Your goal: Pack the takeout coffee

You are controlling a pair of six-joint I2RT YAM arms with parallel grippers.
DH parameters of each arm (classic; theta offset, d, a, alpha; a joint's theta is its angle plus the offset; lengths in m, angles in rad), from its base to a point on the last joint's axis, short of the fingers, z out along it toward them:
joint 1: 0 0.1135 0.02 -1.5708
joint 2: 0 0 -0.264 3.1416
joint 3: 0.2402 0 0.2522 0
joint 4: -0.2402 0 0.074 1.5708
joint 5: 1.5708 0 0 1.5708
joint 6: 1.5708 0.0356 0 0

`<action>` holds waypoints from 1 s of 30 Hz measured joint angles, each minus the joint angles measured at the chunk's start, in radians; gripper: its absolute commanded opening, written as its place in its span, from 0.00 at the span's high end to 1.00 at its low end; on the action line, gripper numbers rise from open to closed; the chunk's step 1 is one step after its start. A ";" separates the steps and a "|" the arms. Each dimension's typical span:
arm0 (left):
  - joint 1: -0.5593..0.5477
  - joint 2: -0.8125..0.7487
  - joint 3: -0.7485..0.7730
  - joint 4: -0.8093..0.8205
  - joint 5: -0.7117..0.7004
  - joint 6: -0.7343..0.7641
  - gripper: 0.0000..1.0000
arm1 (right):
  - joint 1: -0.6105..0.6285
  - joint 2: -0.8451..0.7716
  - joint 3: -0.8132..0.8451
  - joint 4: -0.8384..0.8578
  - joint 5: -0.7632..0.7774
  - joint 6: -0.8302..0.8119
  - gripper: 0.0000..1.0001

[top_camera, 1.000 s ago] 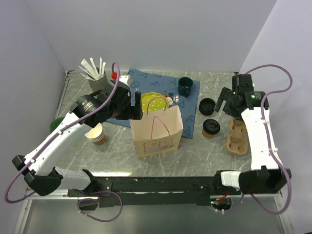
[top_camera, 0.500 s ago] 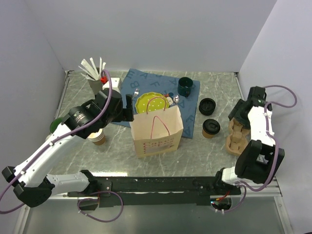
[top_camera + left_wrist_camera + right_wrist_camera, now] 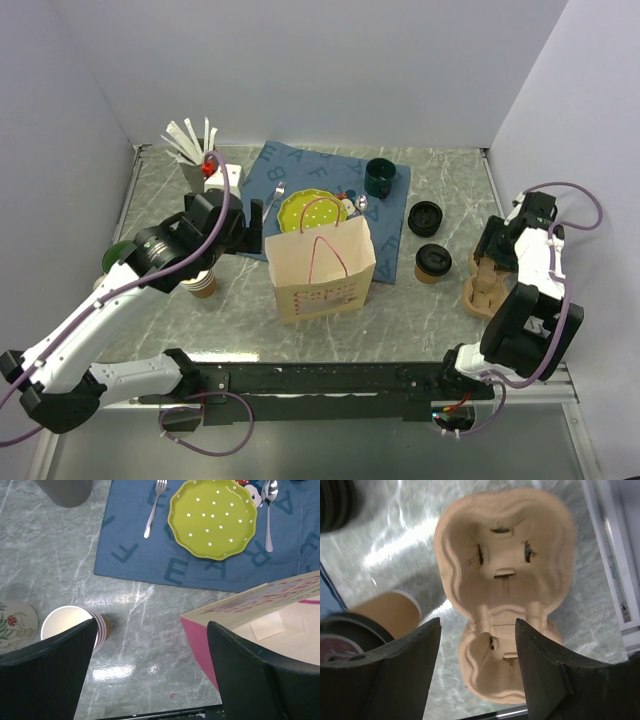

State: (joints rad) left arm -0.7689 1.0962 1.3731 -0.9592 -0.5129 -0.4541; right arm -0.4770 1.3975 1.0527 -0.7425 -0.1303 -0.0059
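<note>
Takeout coffee (image 3: 432, 262): black-lidded tan cup, upright, between bag (image 3: 320, 285) and carrier (image 3: 482, 290).

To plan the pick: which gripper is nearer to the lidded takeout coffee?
Right. The right gripper hangs over the pulp cup carrier, just right of the takeout coffee. The left gripper is past the paper bag, off to the left.

Bright even light, tabletop glare, blurred fingers (image 3: 395, 680)
</note>
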 measured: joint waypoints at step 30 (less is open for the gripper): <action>0.000 -0.051 -0.045 0.012 -0.004 0.050 0.03 | -0.098 0.010 -0.051 -0.010 -0.084 -0.266 0.39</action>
State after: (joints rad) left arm -0.7689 1.0447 1.3277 -0.9470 -0.5171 -0.4042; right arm -0.5755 1.4078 1.0012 -0.7528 -0.2138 -0.2718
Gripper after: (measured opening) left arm 0.969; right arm 0.609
